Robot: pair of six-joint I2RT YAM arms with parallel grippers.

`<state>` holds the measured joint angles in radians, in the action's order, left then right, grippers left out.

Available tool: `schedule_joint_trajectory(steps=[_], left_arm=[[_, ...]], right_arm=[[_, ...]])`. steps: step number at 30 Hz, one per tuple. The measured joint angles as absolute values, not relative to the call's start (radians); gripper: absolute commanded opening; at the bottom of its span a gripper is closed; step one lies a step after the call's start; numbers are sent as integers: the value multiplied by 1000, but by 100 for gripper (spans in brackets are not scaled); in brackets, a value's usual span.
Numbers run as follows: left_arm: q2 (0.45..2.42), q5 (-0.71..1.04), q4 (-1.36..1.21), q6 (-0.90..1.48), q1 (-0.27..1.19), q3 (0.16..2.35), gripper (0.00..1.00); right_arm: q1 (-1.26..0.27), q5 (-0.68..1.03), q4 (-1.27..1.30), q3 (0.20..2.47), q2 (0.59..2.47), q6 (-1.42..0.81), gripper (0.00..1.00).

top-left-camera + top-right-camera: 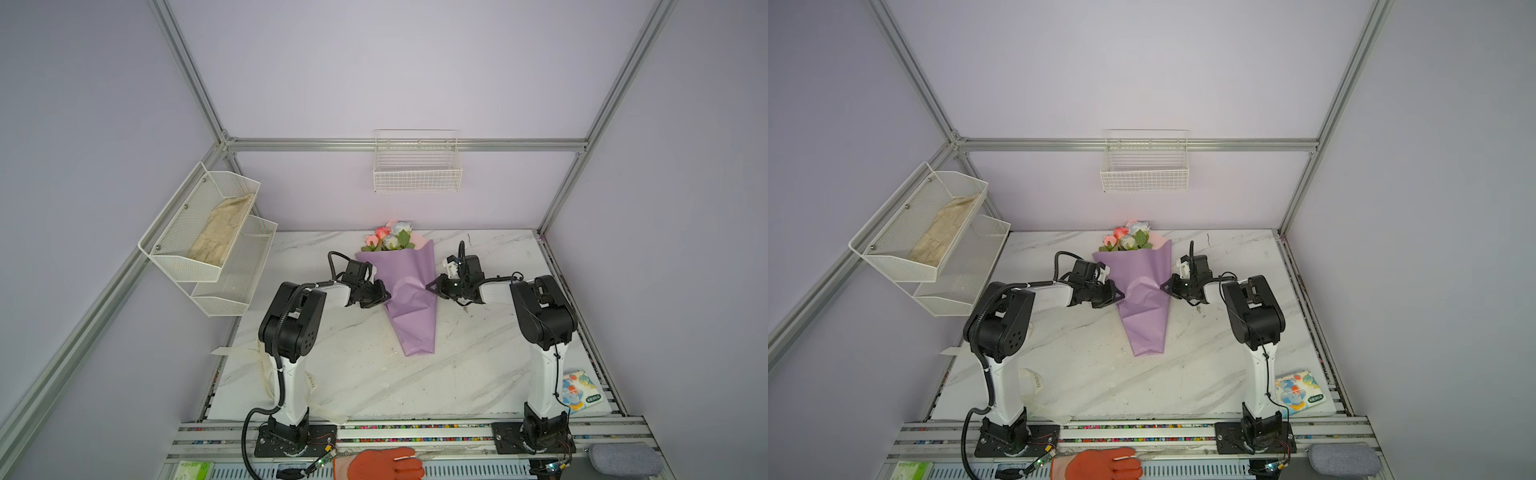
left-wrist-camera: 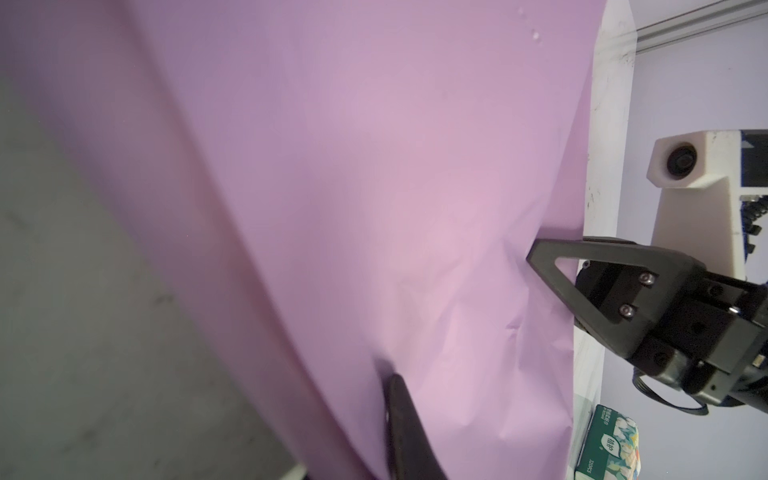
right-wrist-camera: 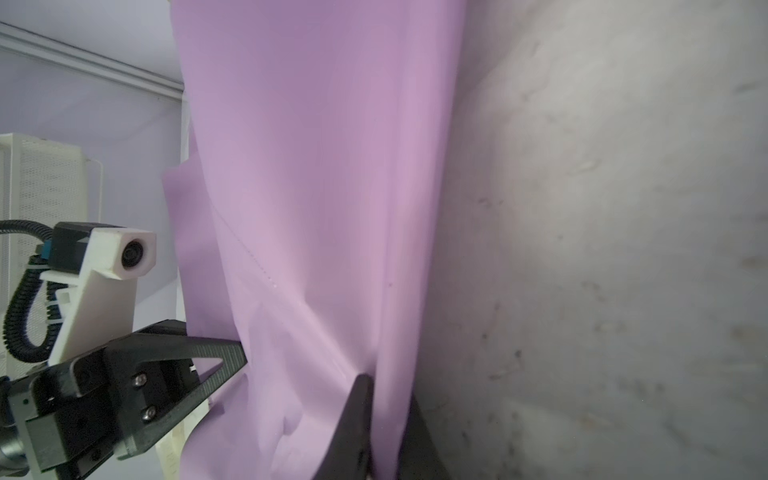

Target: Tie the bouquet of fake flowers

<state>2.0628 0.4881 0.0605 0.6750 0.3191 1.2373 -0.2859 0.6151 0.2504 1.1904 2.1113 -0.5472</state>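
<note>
The bouquet (image 1: 409, 299) (image 1: 1144, 299) lies on the marble table as a lilac paper cone, narrow end toward the front. The fake flowers (image 1: 390, 237) (image 1: 1127, 237) poke out of its far, wide end. My left gripper (image 1: 387, 294) (image 2: 395, 378) is shut on the wrapper's left edge; only one dark finger shows against the paper in the left wrist view. My right gripper (image 1: 429, 286) (image 3: 386, 382) is shut on the right edge, with a lilac fold pinched between both fingers. The paper creases between the two grips. The stems are hidden inside the wrapper.
A cream lettered ribbon (image 1: 266, 374) lies under the left arm. A mesh shelf (image 1: 208, 232) hangs on the left wall and a wire basket (image 1: 417, 166) on the back wall. A tissue pack (image 1: 579, 390) sits front right. An empty orange glove (image 1: 382, 463) rests on the front rail.
</note>
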Motion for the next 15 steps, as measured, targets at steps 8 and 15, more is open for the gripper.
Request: schedule_joint_trajectory(steps=[8,15], left_arm=[[2162,525,81,669,316,1378,14],[2265,540,98,698,314,1534,14]], right_arm=[[-261,555,252,1203,2115,-566,8],[-219,539,252,1273,2163,-588,8]])
